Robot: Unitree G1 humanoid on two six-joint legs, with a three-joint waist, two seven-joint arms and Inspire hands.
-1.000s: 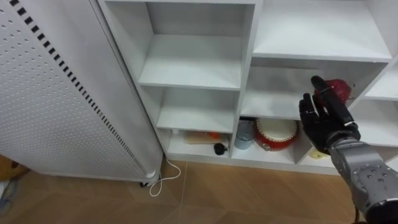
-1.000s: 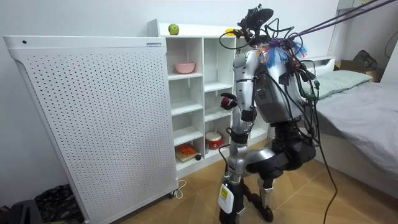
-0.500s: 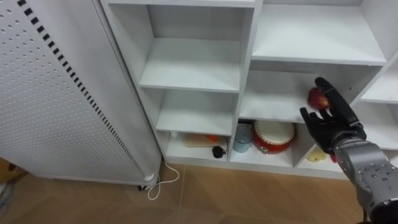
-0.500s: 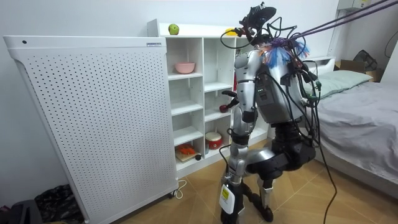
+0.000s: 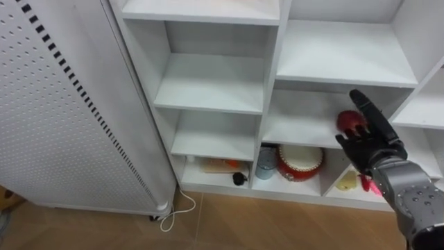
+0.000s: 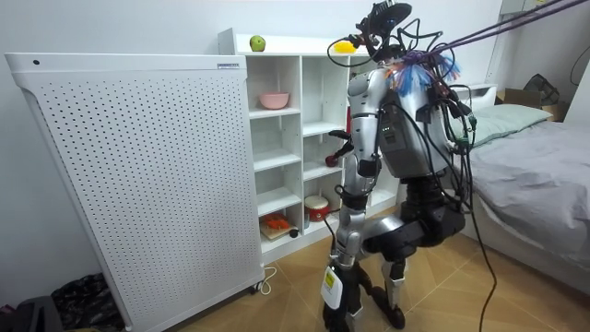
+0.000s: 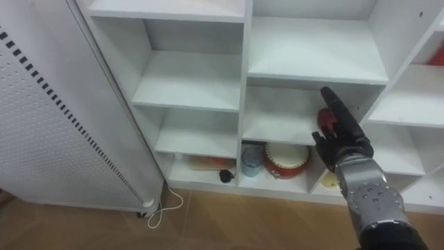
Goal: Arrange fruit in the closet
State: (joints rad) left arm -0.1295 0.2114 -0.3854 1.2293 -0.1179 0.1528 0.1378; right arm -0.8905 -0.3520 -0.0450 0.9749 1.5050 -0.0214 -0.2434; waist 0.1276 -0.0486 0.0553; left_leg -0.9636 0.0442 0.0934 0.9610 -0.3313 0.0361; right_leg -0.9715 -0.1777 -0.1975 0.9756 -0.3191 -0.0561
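Right of frame: the robot's right hand (image 5: pixel 369 142), fingers straight, is open beside a red apple (image 5: pixel 349 121) on a closet (image 5: pixel 275 62) shelf (image 5: pixel 302 121). Placing appears done; next, withdraw gently.

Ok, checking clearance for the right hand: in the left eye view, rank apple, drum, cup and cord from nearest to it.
1. apple, at the right hand.
2. drum, below, to its left.
3. cup, left of the drum.
4. cord, on the floor, far left.
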